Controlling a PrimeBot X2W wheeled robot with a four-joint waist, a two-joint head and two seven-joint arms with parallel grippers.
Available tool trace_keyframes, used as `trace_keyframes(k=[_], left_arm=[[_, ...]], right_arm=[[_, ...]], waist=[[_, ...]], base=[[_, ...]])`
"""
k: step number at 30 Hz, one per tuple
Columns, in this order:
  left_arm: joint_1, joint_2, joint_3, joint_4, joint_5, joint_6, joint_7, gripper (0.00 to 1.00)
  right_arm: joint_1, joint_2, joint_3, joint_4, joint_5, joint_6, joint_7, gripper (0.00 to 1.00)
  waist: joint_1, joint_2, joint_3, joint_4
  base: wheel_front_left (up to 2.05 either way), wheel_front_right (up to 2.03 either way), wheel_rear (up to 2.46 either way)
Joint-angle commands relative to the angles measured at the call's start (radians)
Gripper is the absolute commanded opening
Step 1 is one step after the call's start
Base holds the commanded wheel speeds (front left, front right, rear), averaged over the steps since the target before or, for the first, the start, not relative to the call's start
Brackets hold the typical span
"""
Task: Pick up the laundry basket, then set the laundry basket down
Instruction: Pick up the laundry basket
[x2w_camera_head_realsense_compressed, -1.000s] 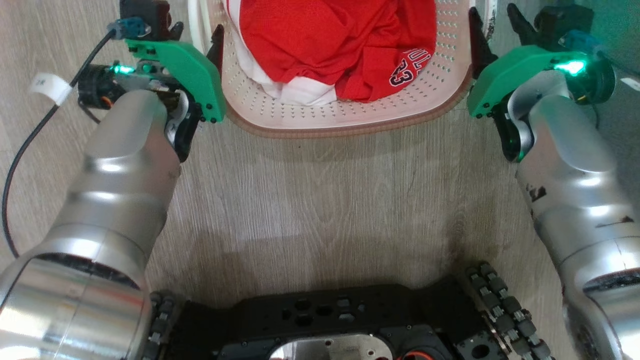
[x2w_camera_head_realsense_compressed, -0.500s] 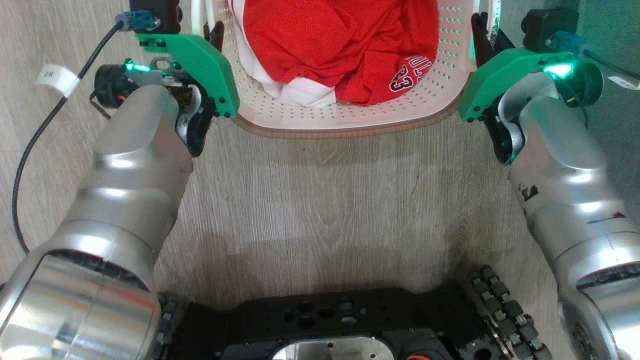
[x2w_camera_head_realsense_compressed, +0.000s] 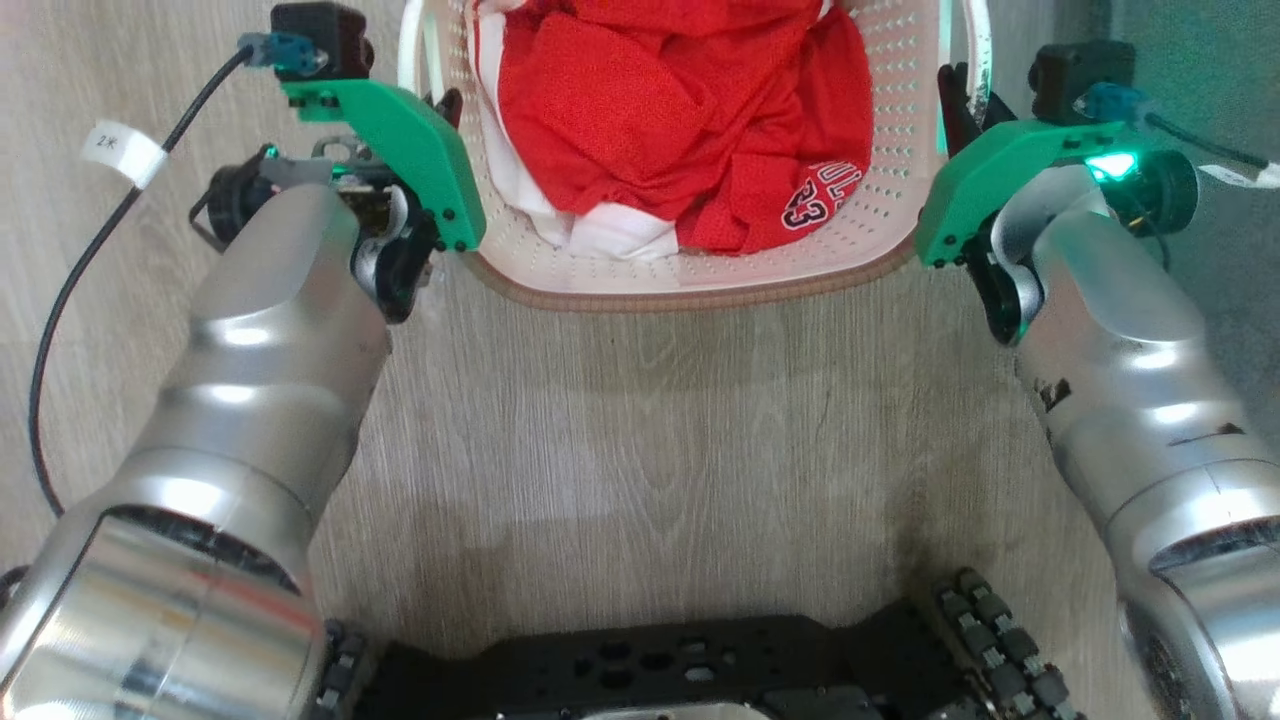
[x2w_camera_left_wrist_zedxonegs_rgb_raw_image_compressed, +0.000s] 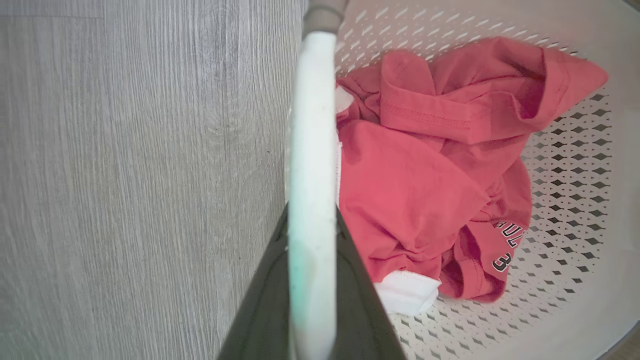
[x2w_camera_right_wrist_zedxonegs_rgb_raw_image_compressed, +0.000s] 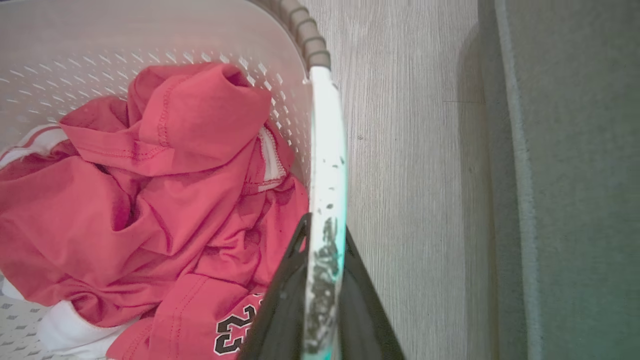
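Cropping at the top of the head view takes away the far end of the laundry basket (x2w_camera_head_realsense_compressed: 690, 285), and its base is hidden, so I cannot tell whether it touches the wood-look floor (x2w_camera_head_realsense_compressed: 640, 420). It sits straight ahead of the robot's dark base (x2w_camera_head_realsense_compressed: 650, 660), between the two arms. Green wrist housings cover most of each gripper there.

One basket, two white side handles, and one heap of red clothing (x2w_camera_head_realsense_compressed: 680, 130) with a white trim and black-and-white lettering, partly folded under. One black cable (x2w_camera_head_realsense_compressed: 60, 300) with a white tag (x2w_camera_head_realsense_compressed: 122, 150) runs by the left arm.

In its wrist view, the left gripper (x2w_camera_left_wrist_zedxonegs_rgb_raw_image_compressed: 311, 225) has its two dark fingers pressed against either side of the left handle (x2w_camera_left_wrist_zedxonegs_rgb_raw_image_compressed: 312, 125), with no gap. The right gripper (x2w_camera_right_wrist_zedxonegs_rgb_raw_image_compressed: 325, 225) clamps the scuffed right handle (x2w_camera_right_wrist_zedxonegs_rgb_raw_image_compressed: 327, 150) the same way. A grey-green surface (x2w_camera_right_wrist_zedxonegs_rgb_raw_image_compressed: 575, 200) lies beside the floor at the right.
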Motion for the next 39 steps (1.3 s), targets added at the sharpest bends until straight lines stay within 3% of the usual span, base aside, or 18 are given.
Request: trace_keyframes(k=[1, 13, 26, 39], left_arm=[[0.022, 0.046, 0.008, -0.013, -0.011, -0.005, 0.005, 0.00], [0.052, 0.074, -0.028, -0.027, -0.111, -0.005, 0.112, 0.00], [0.102, 0.127, -0.057, -0.013, -0.193, -0.005, 0.217, 0.00], [0.166, 0.135, -0.065, 0.018, -0.252, -0.005, 0.283, 0.00]], right_arm=[[0.004, 0.005, 0.011, 0.000, 0.004, -0.002, -0.005, 0.00], [-0.018, 0.005, 0.096, 0.085, 0.060, -0.002, 0.066, 0.00], [0.017, 0.005, 0.214, 0.080, 0.198, -0.002, 0.254, 0.00], [0.062, 0.002, 0.261, 0.108, 0.284, -0.002, 0.393, 0.00]], waist=[[0.0000, 0.0000, -0.025, 0.002], [0.0000, 0.0000, -0.173, 0.001], [0.0000, 0.0000, -0.348, -0.029], [0.0000, 0.0000, -0.534, -0.031]], base=[[0.00, 0.00, 0.00], [0.00, 0.00, 0.00], [0.00, 0.00, 0.00], [0.00, 0.00, 0.00]])
